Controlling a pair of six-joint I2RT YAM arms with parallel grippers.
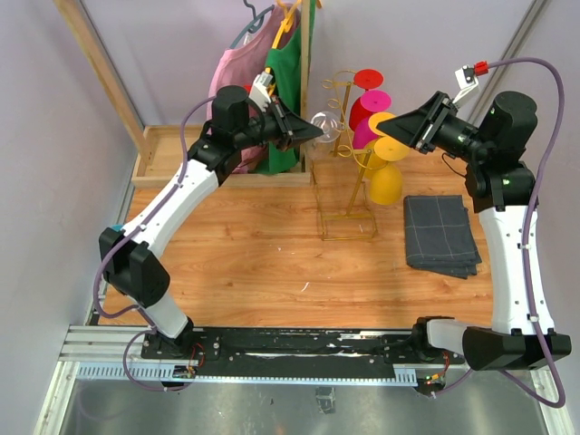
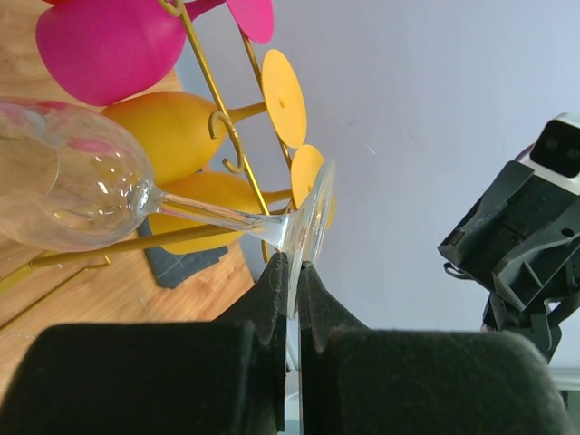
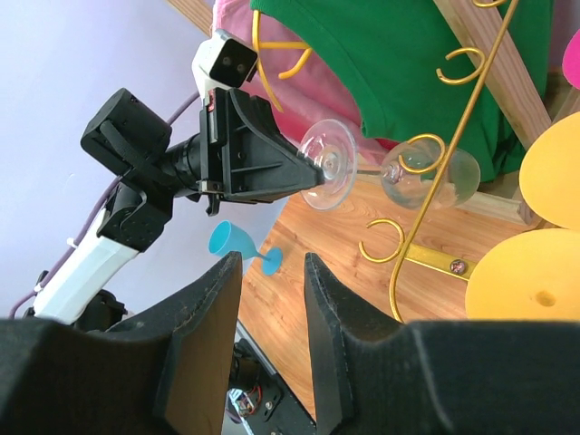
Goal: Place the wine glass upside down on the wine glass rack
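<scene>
One wine glass (image 2: pixel 72 186) | left gripper (image 2: pixel 294 272) pinches foot | clearest: left wrist

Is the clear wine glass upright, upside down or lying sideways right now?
Upside down. The clear wine glass has its stem roughly vertical, foot rim pinched by the left gripper, bowl near the gold rack.

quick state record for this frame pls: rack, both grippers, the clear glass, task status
rack: gold wire, upright, coloured glasses hanging on it
left gripper: shut on the foot of the clear wine glass
right gripper: open, empty, raised beside the rack
glass pose: upside down, stem about vertical, bowl close to the rack's hooks
task status: glass not hung yet
other: grey cloth lying right of the rack
</scene>
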